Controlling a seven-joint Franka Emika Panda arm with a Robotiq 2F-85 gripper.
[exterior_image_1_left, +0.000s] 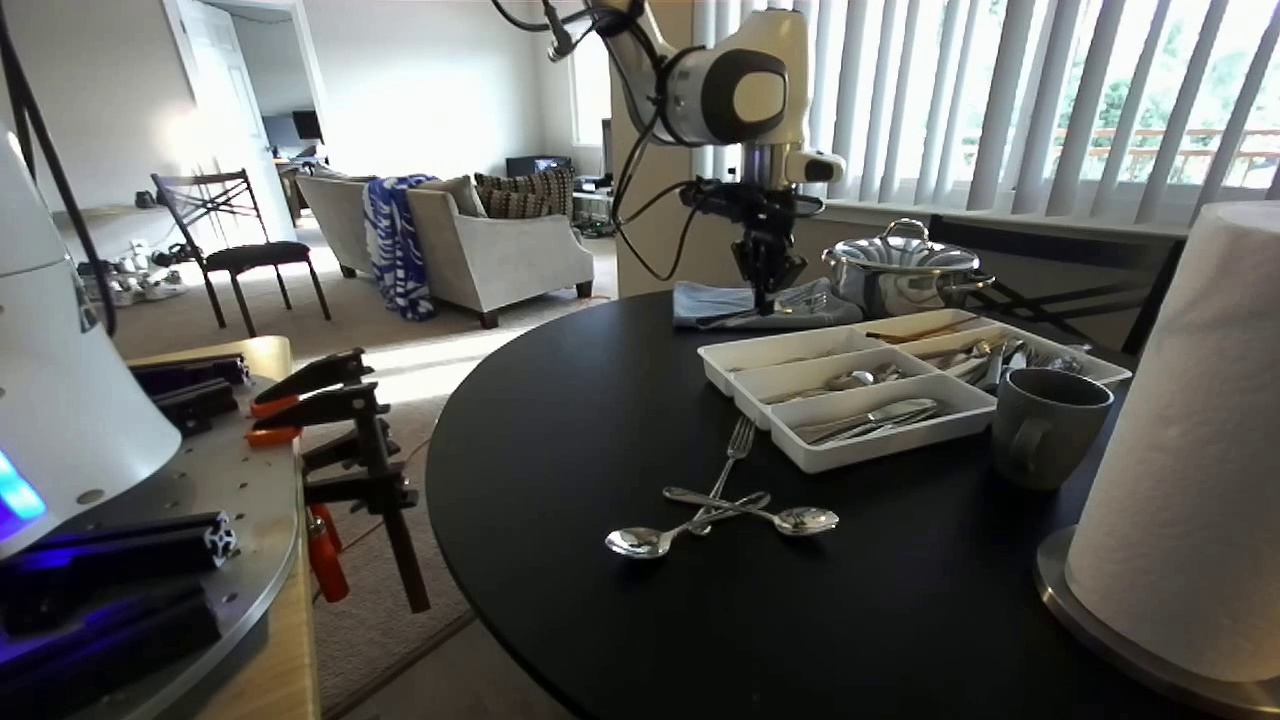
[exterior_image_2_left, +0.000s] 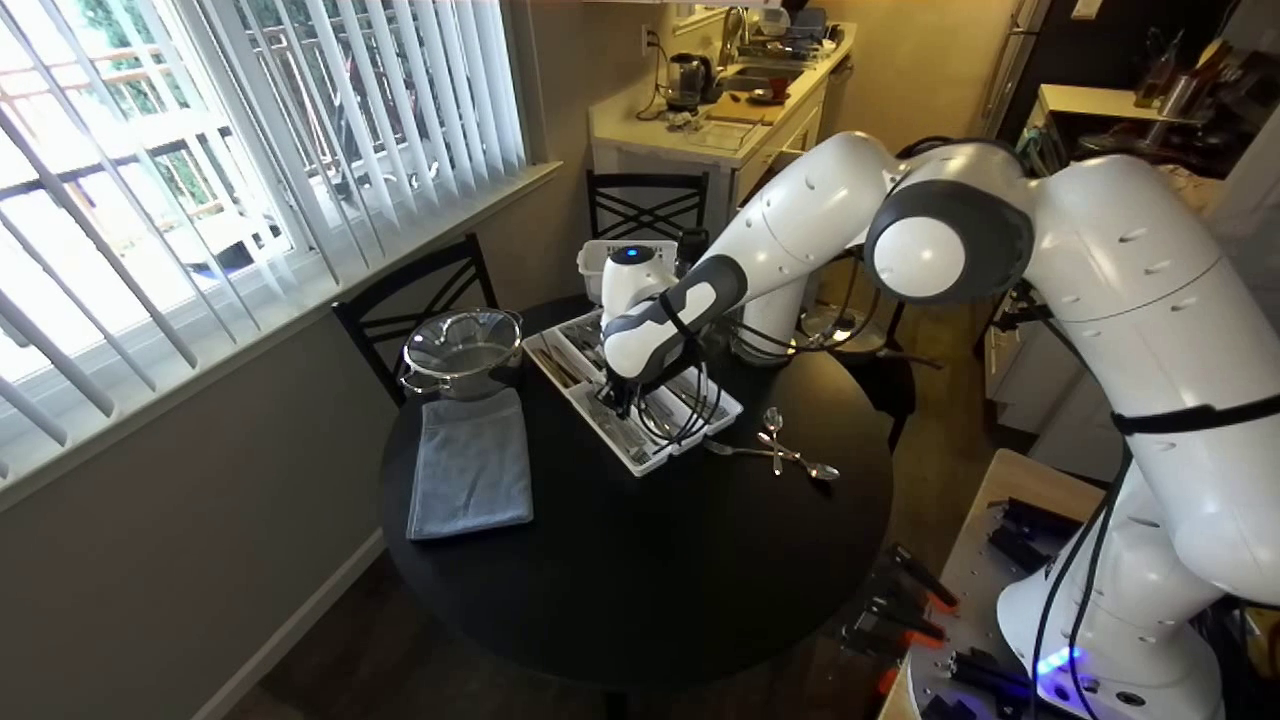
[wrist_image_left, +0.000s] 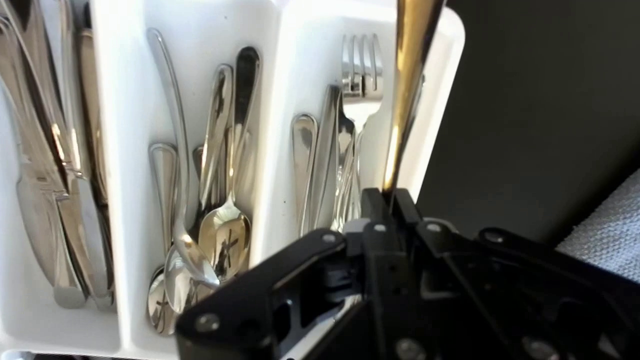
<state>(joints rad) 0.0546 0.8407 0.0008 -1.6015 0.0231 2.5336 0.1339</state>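
Note:
In the wrist view my gripper (wrist_image_left: 391, 197) is shut on a shiny metal piece of cutlery (wrist_image_left: 407, 95), pinched at a thin part. From the fingertips it widens toward the top of the view, with a golden reflection; its other end is hidden, so I cannot tell its kind. It is above the outer compartment of the white tray (wrist_image_left: 267, 150), where a fork (wrist_image_left: 364, 105) and other handles lie. Spoons (wrist_image_left: 225, 240) fill the middle compartment, knives (wrist_image_left: 80, 220) the far one. The gripper also shows in both exterior views, small and dark (exterior_image_1_left: 765, 300), over the tray's edge (exterior_image_2_left: 648, 465).
Two crossed spoons (exterior_image_1_left: 640, 543) and a fork (exterior_image_1_left: 738, 442) lie on the black table (exterior_image_1_left: 560, 430). Around the tray stand a grey mug (exterior_image_1_left: 1055, 430), a paper towel roll (exterior_image_1_left: 1180, 440) and a steel pot (exterior_image_2_left: 465, 360). A folded blue-grey cloth (exterior_image_2_left: 470, 465) lies beside it.

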